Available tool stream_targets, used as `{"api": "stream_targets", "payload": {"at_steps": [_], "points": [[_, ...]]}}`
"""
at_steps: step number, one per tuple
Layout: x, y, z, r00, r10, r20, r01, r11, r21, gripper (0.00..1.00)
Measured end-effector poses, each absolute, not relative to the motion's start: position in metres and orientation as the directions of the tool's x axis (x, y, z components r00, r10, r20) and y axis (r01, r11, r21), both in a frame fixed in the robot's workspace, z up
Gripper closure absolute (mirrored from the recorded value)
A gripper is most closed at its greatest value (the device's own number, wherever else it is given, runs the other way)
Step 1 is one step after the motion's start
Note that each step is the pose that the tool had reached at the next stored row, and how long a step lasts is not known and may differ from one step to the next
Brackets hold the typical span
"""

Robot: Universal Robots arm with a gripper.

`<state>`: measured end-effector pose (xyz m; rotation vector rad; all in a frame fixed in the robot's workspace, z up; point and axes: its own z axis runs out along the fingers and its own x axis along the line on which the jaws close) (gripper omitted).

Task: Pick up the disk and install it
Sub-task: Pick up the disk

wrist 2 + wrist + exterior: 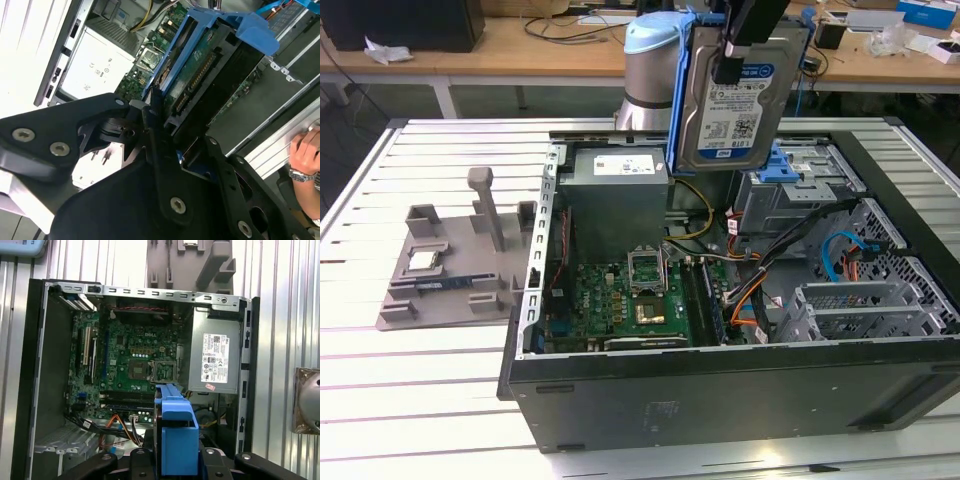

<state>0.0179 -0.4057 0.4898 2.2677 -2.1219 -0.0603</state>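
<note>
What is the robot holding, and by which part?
The gripper clamps the disk by its upper end, one finger across the labelled face; the disk hangs upright above the open computer case.

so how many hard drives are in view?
1: the disk, gripped by the fingers, upright above the open case. The grey cage below may hide others.

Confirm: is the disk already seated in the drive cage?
No, the disk hangs upright in the jaws, above the open computer case.
</note>
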Motion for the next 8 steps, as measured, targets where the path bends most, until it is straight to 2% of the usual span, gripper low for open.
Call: {"api": "stream_targets", "payload": {"at_steps": [8], "points": [[0.0198, -0.4135, 0.4873, 0.066, -0.998, 0.001, -0.996, -0.066, 0.053, 0.63]]}}
